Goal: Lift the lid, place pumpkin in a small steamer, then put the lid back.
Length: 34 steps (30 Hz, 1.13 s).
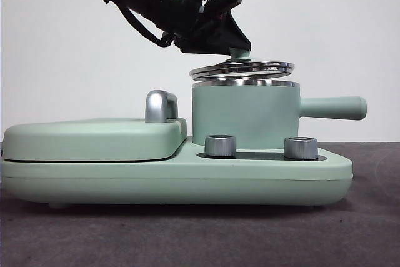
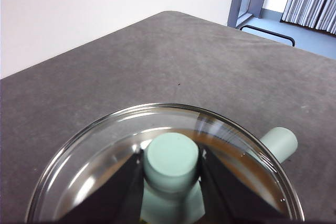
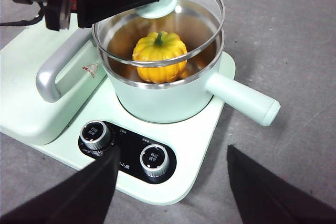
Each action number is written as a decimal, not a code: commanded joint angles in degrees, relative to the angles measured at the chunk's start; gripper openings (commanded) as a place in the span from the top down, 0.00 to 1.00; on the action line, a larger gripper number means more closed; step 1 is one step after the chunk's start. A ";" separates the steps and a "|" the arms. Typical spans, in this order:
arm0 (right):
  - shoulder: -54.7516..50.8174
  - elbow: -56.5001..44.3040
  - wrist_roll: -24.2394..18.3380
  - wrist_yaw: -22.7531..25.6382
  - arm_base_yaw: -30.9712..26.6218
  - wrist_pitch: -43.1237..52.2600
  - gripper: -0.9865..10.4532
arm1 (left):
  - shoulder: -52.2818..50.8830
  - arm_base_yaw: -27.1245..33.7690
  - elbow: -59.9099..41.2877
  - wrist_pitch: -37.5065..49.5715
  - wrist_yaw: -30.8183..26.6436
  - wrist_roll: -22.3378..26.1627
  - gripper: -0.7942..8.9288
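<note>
My left gripper is shut on the mint-green knob of the glass lid. It holds the lid slightly tilted, just above the steel rim of the small steamer. In the right wrist view the pumpkin sits upright inside the steamer, seen under the lid. The steamer's long handle points right. My right gripper is open and empty, up and back from the steamer on the knob side.
The steamer stands on a wide mint-green appliance base with two silver knobs. A flat griddle cover with a steel handle lies left of it. Dark grey tabletop surrounds it.
</note>
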 commanded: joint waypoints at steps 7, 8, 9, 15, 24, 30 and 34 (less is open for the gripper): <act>0.35 0.28 0.33 0.31 0.59 0.55 0.64 | 0.61 -0.85 1.53 1.68 0.81 0.24 0.90; 0.35 0.28 0.33 0.31 0.59 0.55 0.64 | 0.70 -0.87 1.51 1.66 0.83 0.22 0.90; 0.35 0.28 0.31 0.31 0.59 0.55 0.64 | 0.76 -0.87 1.53 1.68 0.94 0.24 0.90; 0.35 0.28 0.33 0.31 0.59 0.52 0.64 | 1.05 -0.92 1.53 0.85 0.94 0.24 0.90; 0.35 0.28 0.33 0.31 0.59 0.52 0.64 | 1.09 -0.92 1.51 -0.63 0.94 0.52 0.90; 0.35 0.28 0.31 0.33 0.59 0.52 0.64 | 1.31 -0.92 1.53 -0.44 0.96 1.57 0.90; 0.35 0.28 0.26 0.33 0.59 0.52 0.64 | 1.31 -0.92 1.53 -0.44 1.62 1.55 0.90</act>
